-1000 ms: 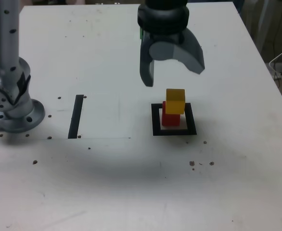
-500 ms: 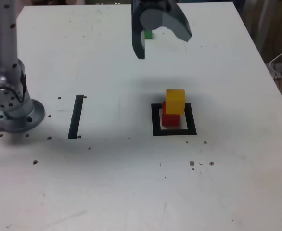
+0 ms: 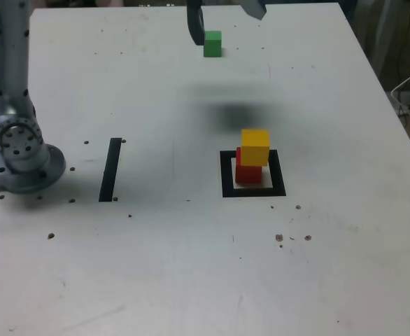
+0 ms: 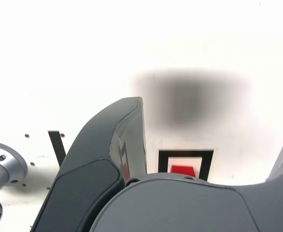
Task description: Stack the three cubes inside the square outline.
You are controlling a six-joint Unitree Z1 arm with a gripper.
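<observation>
Exterior view puts the green cube [image 3: 213,43] at the far edge of the tabletop [image 3: 191,266], alone and well apart from the square outline [image 3: 253,173], which lies nearer the camera and toward that view's right. Inside the outline the red cube [image 3: 248,170] sits on the white centre with the yellow cube [image 3: 255,147] on top of it, the yellow one shifted slightly off the red one's footprint toward the view's right.

Only the lower ends of the hand [image 3: 224,15] show at the top border of this view: one dark finger [image 3: 194,24] hangs just to the left of the green cube, the other tip shows further right, and the cube appears roughly between and just below them. The fingers stand wide apart and nothing is held between them; the wrist view agrees, showing empty space between the two fingers, with the outline and a strip of the red cube beyond.

The coming move, as I judge it, turns on that one relation: the green cube is still farther back than the open hand, slightly nearer its left finger. A cube has no long axis to favour, so the hand needs only to centre over it, square its fingers to two opposite faces, and descend.
</observation>
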